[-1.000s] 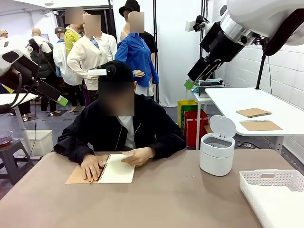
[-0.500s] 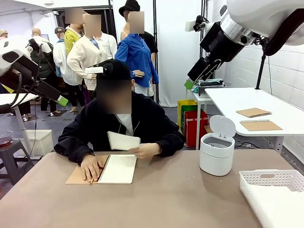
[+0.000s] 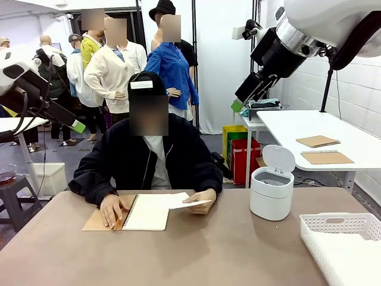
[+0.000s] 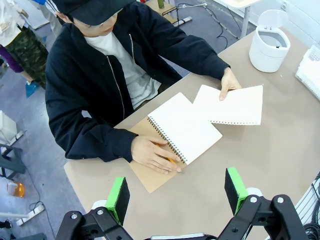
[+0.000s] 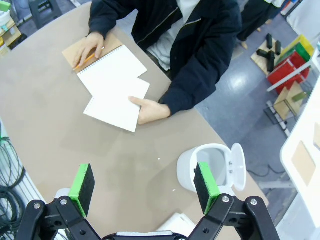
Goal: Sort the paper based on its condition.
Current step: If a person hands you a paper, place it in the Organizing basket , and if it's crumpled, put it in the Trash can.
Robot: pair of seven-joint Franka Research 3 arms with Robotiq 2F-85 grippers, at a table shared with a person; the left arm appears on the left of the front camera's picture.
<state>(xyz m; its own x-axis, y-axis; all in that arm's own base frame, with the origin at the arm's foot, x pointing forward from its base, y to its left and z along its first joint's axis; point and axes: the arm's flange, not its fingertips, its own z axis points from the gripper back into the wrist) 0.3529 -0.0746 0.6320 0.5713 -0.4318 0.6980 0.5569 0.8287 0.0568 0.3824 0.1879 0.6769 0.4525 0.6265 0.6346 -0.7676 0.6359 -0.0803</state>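
Paper [image 4: 239, 105] in person's hand [image 4: 229, 84], well apart from wide-spread left fingers [image 4: 118, 197] and right fingers [image 5: 82, 189].

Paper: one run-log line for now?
paper: loose sheet held by person's hand, beside open notebook | left pincer: open, aloft | right pincer: open, aloft

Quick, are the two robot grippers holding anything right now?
Left gripper: open, holding nothing.
Right gripper: open, holding nothing.
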